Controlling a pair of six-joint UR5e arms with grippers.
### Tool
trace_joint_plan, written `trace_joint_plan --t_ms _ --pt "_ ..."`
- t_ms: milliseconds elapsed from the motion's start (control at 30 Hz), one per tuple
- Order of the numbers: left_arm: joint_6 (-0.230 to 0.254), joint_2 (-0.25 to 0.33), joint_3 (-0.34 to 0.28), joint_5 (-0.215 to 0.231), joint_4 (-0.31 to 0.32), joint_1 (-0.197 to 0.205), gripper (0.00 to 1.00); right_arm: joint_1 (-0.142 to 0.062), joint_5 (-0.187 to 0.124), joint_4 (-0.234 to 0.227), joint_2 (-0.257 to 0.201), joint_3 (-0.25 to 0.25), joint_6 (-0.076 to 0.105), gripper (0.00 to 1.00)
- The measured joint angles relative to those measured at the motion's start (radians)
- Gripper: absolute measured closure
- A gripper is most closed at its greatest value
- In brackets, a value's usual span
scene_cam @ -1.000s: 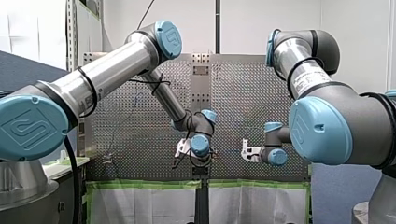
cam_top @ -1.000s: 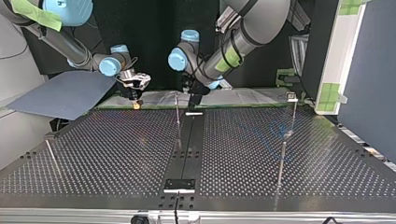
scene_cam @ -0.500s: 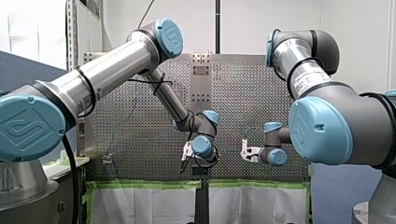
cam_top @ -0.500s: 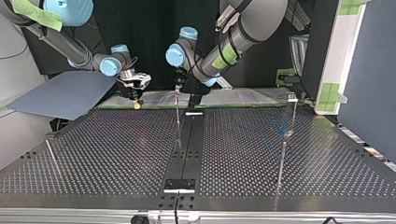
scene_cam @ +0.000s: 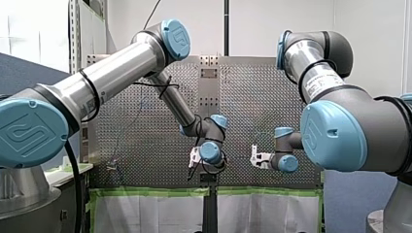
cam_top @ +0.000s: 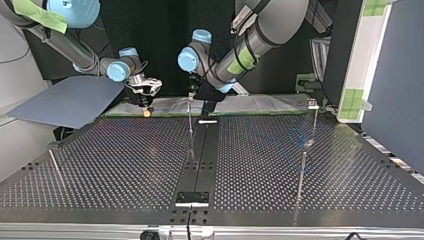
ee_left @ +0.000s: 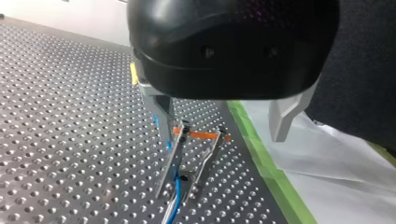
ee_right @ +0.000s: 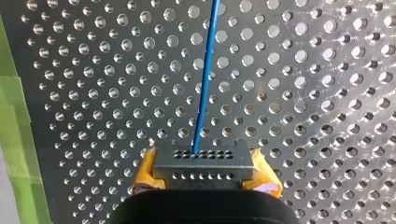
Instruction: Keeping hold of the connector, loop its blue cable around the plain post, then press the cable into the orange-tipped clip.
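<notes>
Two claws hang over the perforated counter [scene_cam: 145, 136] in the front view: my left claw [scene_cam: 193, 164] close beside my right claw [scene_cam: 252, 159], with a gap between them. Neither claw's fingers can be read from here.

Across the table, in the top view, my right claw shows yellow pads [cam_top: 146, 113] at its tip, just above the counter's far edge. My left claw hangs beside it, next to a thin metal upright [cam_top: 190, 122].

From the left wrist, that claw's metal fingers [ee_left: 161, 116] stand wide apart with nothing between them. Ahead of the claw, between its fingers, stands the orange-tipped clip [ee_left: 201, 135], two slim metal arms rising from the counter. The blue cable [ee_left: 176, 196] lies at the clip's foot. Green tape [ee_left: 261, 158] runs along the counter's edge beside the far finger.

From the right wrist, the yellow pads clamp a grey connector [ee_right: 203, 161] from both sides. The cable leaves the connector's face and runs straight ahead of the claw over the holes.
</notes>
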Motion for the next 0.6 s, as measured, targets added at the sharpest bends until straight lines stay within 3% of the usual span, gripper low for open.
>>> trace_joint_plan --t_ms 600 --pt "-0.033 0.023 0.0 0.0 0.012 -0.001 0.0 0.005 0.0 0.006 0.0 0.0 0.0 1.0"
